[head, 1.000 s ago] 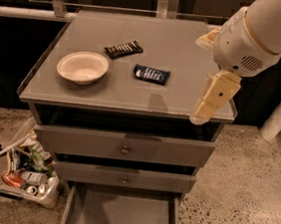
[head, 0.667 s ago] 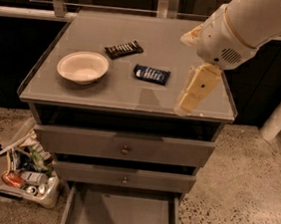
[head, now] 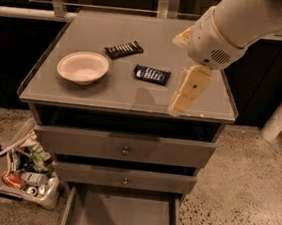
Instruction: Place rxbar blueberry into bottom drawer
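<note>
The rxbar blueberry (head: 152,74), a small flat navy bar with white lettering, lies on the grey cabinet top (head: 83,91) right of the bowl. My gripper (head: 181,98) hangs over the front right of the top, a little right of the bar and apart from it, holding nothing that I can see. The bottom drawer (head: 120,215) is pulled out at the foot of the cabinet, a shallow grey tray with nothing in it.
A white bowl (head: 83,66) sits at the left of the top. A longer black-brown bar (head: 123,49) lies behind it. Two upper drawers (head: 123,147) with round knobs are closed. A clear bin of cans and clutter (head: 21,175) stands on the floor at left.
My arm and gripper have moved left across the front of the cabinet top, closer to the navy bar. The bar, bowl and drawers have not moved.
</note>
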Available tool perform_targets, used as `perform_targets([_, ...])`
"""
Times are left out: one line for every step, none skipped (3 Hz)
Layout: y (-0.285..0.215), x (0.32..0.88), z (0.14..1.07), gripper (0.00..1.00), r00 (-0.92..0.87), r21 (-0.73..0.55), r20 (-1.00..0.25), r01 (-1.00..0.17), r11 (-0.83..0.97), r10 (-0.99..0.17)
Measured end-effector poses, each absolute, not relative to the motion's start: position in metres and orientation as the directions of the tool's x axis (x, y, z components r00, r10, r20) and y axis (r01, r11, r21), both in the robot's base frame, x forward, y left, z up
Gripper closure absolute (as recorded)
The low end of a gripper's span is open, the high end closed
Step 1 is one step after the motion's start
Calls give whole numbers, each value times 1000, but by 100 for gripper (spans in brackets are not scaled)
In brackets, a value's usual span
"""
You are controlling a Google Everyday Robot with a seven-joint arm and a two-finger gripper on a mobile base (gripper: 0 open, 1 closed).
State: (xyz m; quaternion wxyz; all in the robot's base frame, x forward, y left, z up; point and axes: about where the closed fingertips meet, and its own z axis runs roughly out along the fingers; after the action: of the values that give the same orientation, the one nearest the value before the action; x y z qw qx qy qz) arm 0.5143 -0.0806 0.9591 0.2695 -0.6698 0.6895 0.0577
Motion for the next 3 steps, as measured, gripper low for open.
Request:
perform_targets([-68, 529, 952, 0, 76, -289, -446, -955, 63, -892])
perform_targets([-60, 547, 946, 0, 101, -298, -453, -953, 43, -886])
perform_targets([-56, 570, 937, 0, 122, -304, -462, -952, 27, -878])
